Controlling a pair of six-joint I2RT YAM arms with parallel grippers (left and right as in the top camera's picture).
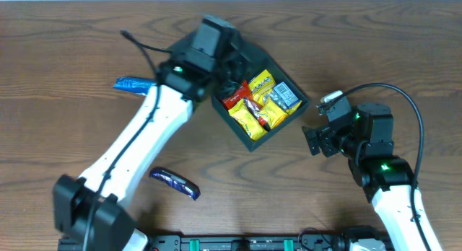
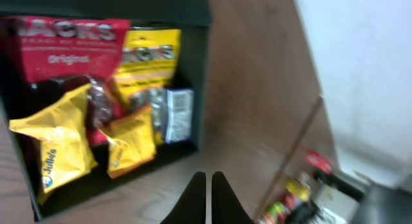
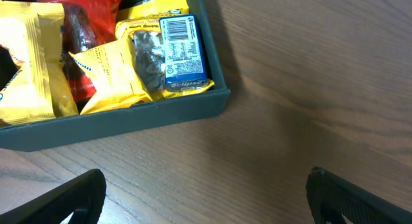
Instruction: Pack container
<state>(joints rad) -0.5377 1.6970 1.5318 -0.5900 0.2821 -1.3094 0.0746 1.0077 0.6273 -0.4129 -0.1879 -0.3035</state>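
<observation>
The container [image 1: 249, 141] is a dark green square box lying open at the table's middle, holding red and yellow snack packets [image 1: 253, 99] and a blue-labelled one [image 1: 285, 96]. My left gripper [image 1: 232, 60] hangs at the box's far left side. In the left wrist view its black fingers [image 2: 207, 182] are shut with nothing between them, above bare wood just outside the container's wall [image 2: 203, 76]. My right gripper [image 1: 314, 139] stands open to the right of the box. In the right wrist view it [image 3: 206, 198] is well above the wood, short of the container's wall [image 3: 129, 124].
A bright blue wrapper [image 1: 133, 84] lies on the table left of the box, partly under my left arm. A dark blue packet [image 1: 173, 182] lies near the front. Past the table's edge in the left wrist view stands a blurred clear bin [image 2: 302, 185] of colourful items.
</observation>
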